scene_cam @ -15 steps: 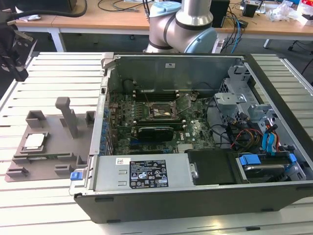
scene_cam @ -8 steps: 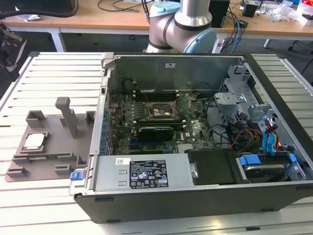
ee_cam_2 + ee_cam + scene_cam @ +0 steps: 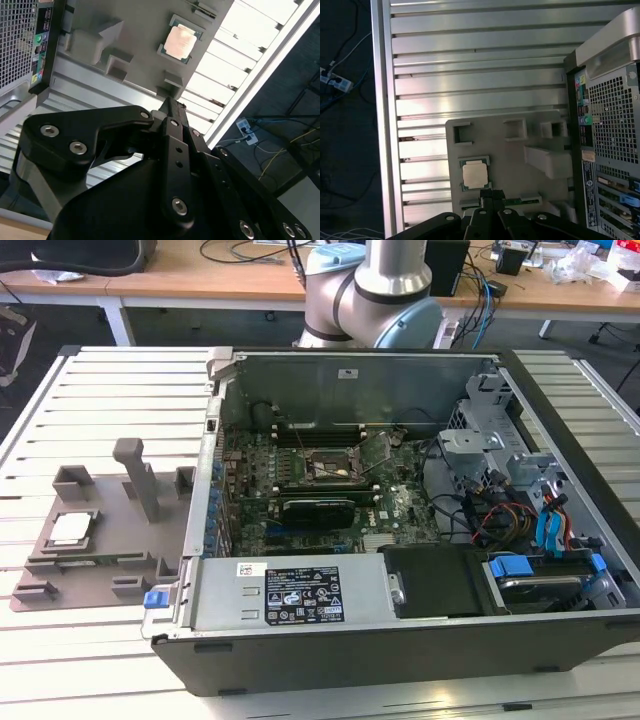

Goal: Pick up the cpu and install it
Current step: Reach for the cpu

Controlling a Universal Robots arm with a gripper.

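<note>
Currently the hand [image 3: 492,196] is hovering, pressed together and pinching nothing. The cpu [image 3: 475,175] is lying flat in its grey holder [image 3: 520,150], just beyond the fingertips.

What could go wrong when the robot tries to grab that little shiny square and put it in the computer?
The cpu lies flat in the grey holder, so the hand might slip off its thin edges or bump the holder's raised blocks. The socket sits low inside the crowded case, so the cpu might knock parts or land crooked.

Silvery square cpu [image 3: 70,528] [image 3: 179,42] [image 3: 474,175] flat in grey holder recess.
</note>
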